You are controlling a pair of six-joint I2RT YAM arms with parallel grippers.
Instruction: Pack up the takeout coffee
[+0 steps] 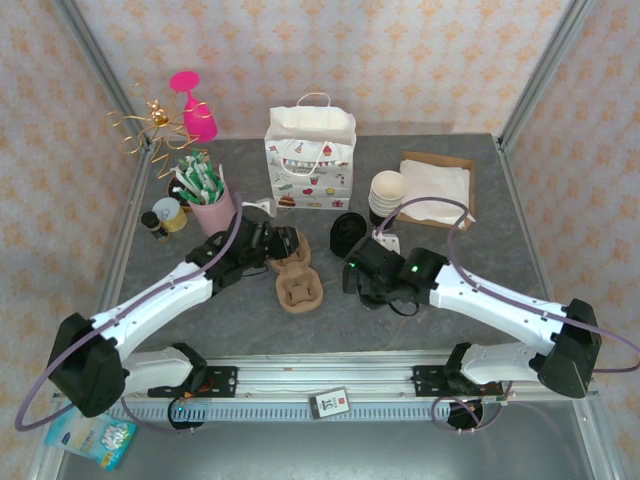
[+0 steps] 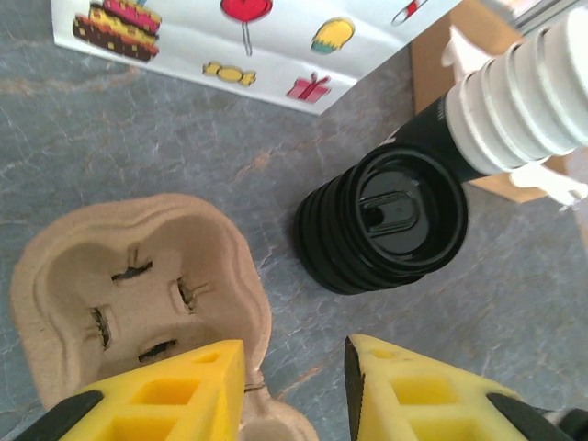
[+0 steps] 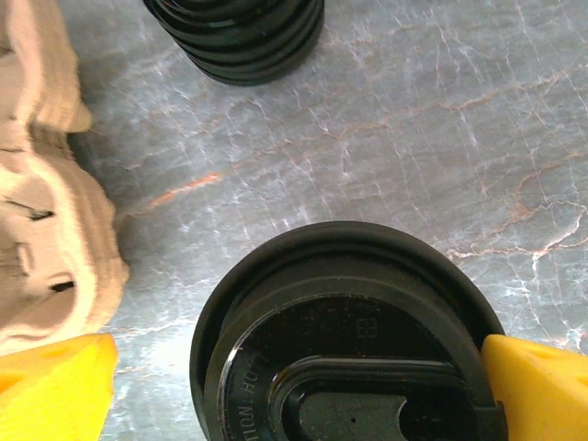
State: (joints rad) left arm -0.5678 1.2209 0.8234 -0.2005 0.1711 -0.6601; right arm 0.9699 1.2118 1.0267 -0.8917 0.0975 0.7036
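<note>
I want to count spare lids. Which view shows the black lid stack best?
Left wrist: the lid stack sits nearly whole, top face and ribbed side visible. Top external shows the stack small and dark; right wrist crops it to a ribbed edge.

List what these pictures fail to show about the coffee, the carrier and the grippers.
- Takeout coffee: in the right wrist view its lid hides the cup's sides; the bottom edge cuts the lid. In the top view the right gripper covers it.
- Left gripper and cardboard carrier: in the left wrist view the fingers hide the carrier's near rim, though the carrier is plainly not gripped.
- Lid stack: cut by right wrist view's top edge.
</note>
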